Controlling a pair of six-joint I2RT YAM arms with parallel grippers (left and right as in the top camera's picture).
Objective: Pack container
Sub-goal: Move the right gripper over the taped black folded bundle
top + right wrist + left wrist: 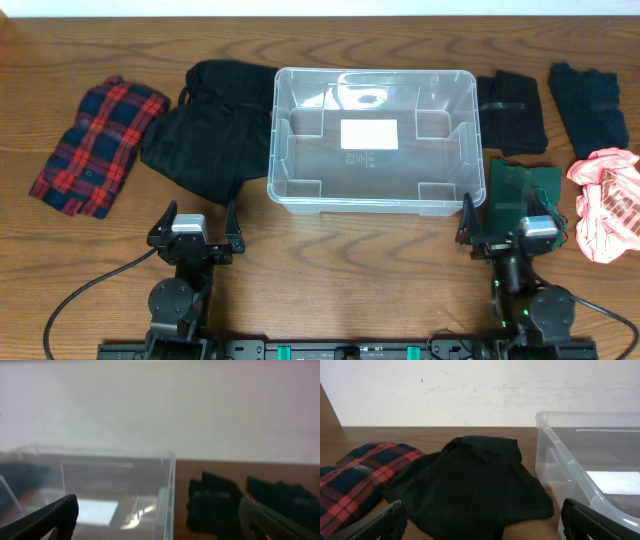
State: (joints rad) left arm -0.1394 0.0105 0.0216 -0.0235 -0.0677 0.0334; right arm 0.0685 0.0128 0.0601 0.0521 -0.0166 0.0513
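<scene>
The left gripper (pixel 201 208) stands at the near edge of the wooden table (pixel 350 275) with its jaws spread to full width and nothing between them; in the left wrist view both fingers (pixel 380 522) appear at the lower corners of the frame with clear space between. The right gripper (pixel 508 214) is in the same condition, jaws fully apart and empty, positioned at the near right of the table. From overhead it overlaps the near edge of a dark green garment (pixel 525 183); it is well clear of the fabric. Directly ahead of the left gripper lies a crumpled black garment (pixel 210 130), which rests against the left wall of the container (pixel 280 192). A red and navy plaid shirt (pixel 98 145) lies further left, touching the black garment. The container, a clear plastic bin, sits upright at the centre of the table, between the two grippers and beyond them. It holds no garments, and a white label (pixel 369 133) shows on its floor. To the right of the container lie a folded black garment (pixel 512 110), just beside its right wall, then a dark navy garment (pixel 590 100), and nearer the front edge a pink garment (pixel 608 200), just beside the green one.
</scene>
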